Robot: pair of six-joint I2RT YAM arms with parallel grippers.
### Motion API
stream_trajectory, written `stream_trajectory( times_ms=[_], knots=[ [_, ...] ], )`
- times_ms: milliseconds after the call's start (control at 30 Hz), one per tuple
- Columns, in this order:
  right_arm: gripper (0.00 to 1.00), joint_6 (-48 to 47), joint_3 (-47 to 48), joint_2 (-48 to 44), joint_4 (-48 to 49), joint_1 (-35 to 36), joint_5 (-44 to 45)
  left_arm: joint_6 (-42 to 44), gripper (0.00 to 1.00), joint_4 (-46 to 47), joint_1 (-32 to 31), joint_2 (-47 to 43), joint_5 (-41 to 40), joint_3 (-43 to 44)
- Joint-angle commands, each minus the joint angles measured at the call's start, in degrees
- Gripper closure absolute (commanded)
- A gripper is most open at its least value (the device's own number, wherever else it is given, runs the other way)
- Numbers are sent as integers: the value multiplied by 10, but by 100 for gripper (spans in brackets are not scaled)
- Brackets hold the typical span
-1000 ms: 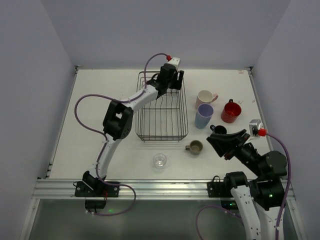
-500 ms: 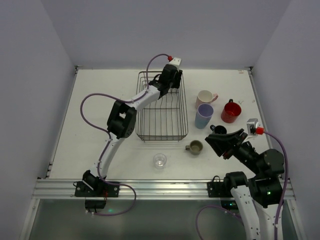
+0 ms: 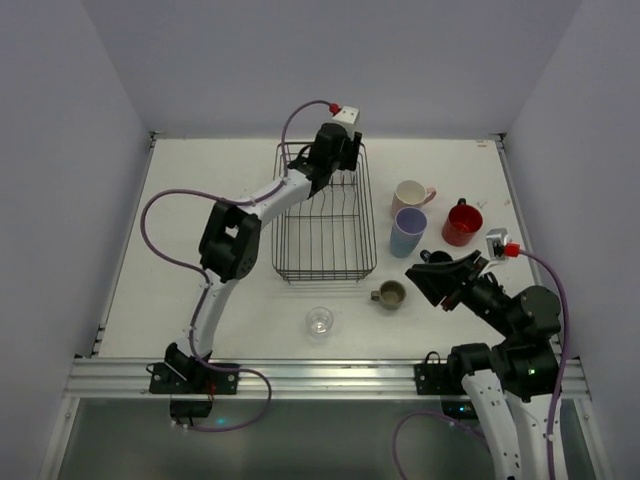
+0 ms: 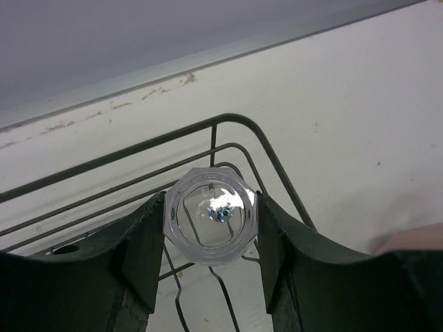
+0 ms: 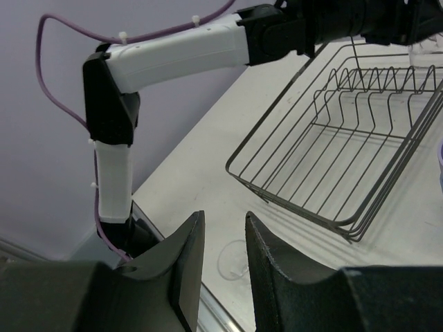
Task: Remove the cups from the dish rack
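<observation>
Mid-frame, left wrist view: left gripper [image 4: 210, 238] pinching clear glass cup [image 4: 211, 211] across sides, likely for lift over dish rack [image 4: 228, 119] corner wires; right gripper [image 5: 223, 228] slightly spread, empty, moving slowly.

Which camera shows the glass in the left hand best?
Left wrist view: the glass sits centred, seen end-on, pinched between both fingers above the rack's corner. In the top view the left hand covers it; the right wrist view gives at most a faint blur at its edge.

Seven cups [image 3: 410, 193] — two glass [image 4: 211, 214], one dish rack [image 3: 325, 240]
</observation>
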Motion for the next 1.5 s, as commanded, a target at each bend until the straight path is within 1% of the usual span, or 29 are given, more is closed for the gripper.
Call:
stream_trajectory(
  times_ms=[0, 100, 200, 267, 300, 333, 367, 400, 433, 467, 500, 533, 567, 600, 633, 667, 700, 733, 767, 800, 833, 867, 900, 933, 1000, 1100, 1200, 1367, 1467],
  knots=[
    [67, 17, -10, 26, 41, -1, -5, 10, 74, 81, 6, -111, 21, -14],
    [66, 23, -24, 50, 69, -1, -4, 3, 76, 78, 7, -150, 33, -28],
    [65, 39, -28, 72, 102, -1, -10, -23, 79, 75, 8, -193, 53, -51],
    [62, 50, -27, 80, 132, -1, -14, -59, 82, 70, 9, -234, 75, -79],
    [61, 61, -27, 88, 141, -1, -14, -86, 83, 75, 9, -270, 86, -93],
    [60, 67, -26, 91, 149, 0, -15, -102, 84, 79, 8, -288, 93, -127],
    [57, 74, -27, 96, 163, 0, -15, -116, 85, 83, 9, -307, 122, -143],
    [54, 92, -30, 99, 192, 0, -14, -132, 86, 87, 10, -327, 133, -162],
    [52, 101, -35, 108, 203, 0, -16, -164, 87, 100, 9, -368, 143, -201],
    [49, 114, -42, 114, 253, 1, -18, -177, 88, 106, 10, -388, 169, -220],
    [48, 140, -48, 120, 278, 8, -21, -192, 89, 116, 10, -407, 182, -240],
    [47, 152, -57, 128, 299, 14, -25, -228, 90, 124, 10, -450, 192, -286],
    [45, 164, -61, 145, 336, 30, -25, -245, 90, 131, 10, -472, 213, -308],
    [44, 167, -62, 151, 351, 44, -19, -262, 90, 138, 10, -494, 221, -333],
    [42, 166, -59, 159, 360, 60, 2, -302, 90, 158, 10, -539, 228, -386],
    [40, 157, -54, 173, 372, 102, 13, -320, 91, 168, 10, -562, 239, -410],
    [37, 131, -46, 181, 371, 128, 28, -338, 91, 183, 10, -608, 240, -436],
    [36, 117, -27, 189, 370, 151, 60, -376, 92, 193, 10, -631, 243, -489],
    [34, 102, -17, 208, 368, 195, 74, -395, 92, 206, 10, -655, 245, -516],
    [33, 88, -9, 219, 373, 214, 83, -411, 92, 222, 10, -680, 245, -546],
    [32, 90, 2, 230, 387, 236, 92, -440, 92, 240, 10, -727, 236, -597],
    [31, 91, 5, 241, 399, 236, 95, -454, 92, 248, 10, -752, 231, -620],
    [30, 100, 4, 258, 415, 251, 98, -468, 93, 269, 9, -798, 229, -669],
    [29, 104, 5, 268, 428, 255, 103, -489, 93, 275, 9, -818, 225, -691],
    [28, 107, 10, 289, 447, 267, 106, -503, 93, 278, 8, -871, 217, -724],
    [27, 105, 37, 344, 466, 292, 109, -526, 93, 276, 8, -921, 215, -782],
    [26, 99, 63, 391, 471, 327, 119, -534, 93, 283, 7, -952, 216, -814],
    [27, 74, 103, 444, 465, 391, 142, -536, 94, 289, 7, -972, 209, -843],
    [29, 64, 119, 465, 461, 408, 156, -536, 94, 297, 8, -971, 213, -852]
  ],
)
